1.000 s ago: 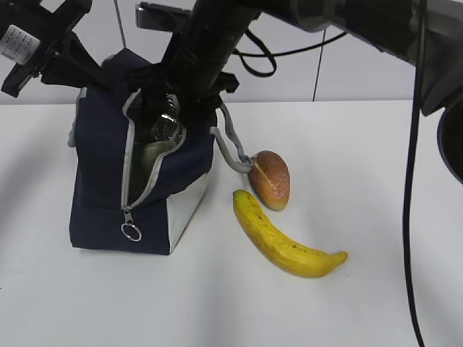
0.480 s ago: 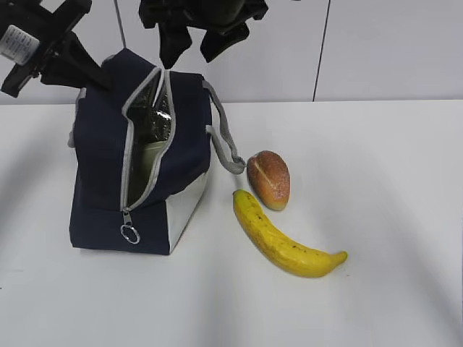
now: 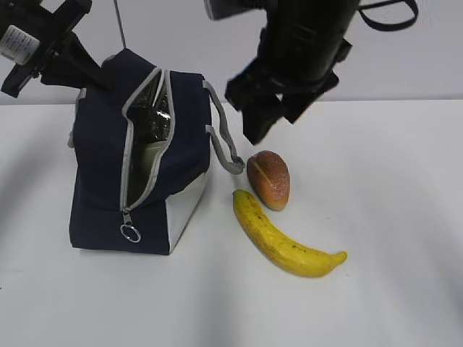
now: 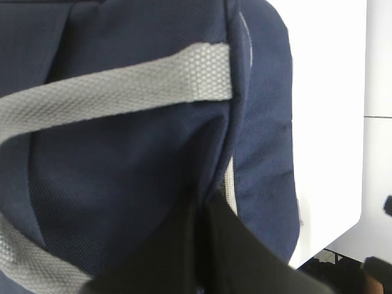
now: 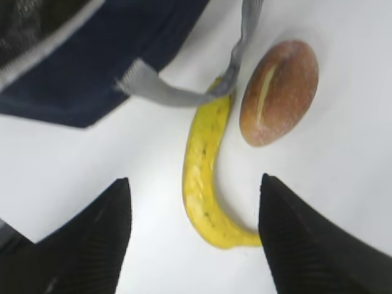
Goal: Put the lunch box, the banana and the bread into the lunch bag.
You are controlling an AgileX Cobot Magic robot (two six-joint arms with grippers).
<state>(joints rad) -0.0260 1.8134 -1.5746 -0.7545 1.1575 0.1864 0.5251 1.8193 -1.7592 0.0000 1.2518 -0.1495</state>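
No writing can be read on anything. The lunch bag (image 3: 137, 173) stands on the white tabletop (image 3: 362, 181), zipper parted, its mouth showing silver lining and a pale greenish shape deep inside, too dim to name. The left claw (image 3: 87, 76) is clenched on the bag's upper rear edge; its wrist view shows navy fabric and a grey strap (image 4: 116, 92) close up. The bread (image 3: 268, 179) lies just right of the bag, the banana (image 3: 282, 235) beside it, nearer the camera. The right claw (image 3: 271, 116) hangs released above the bread, grasping nothing; its wrist view looks down between its dark fingers (image 5: 92, 239) at both foods.
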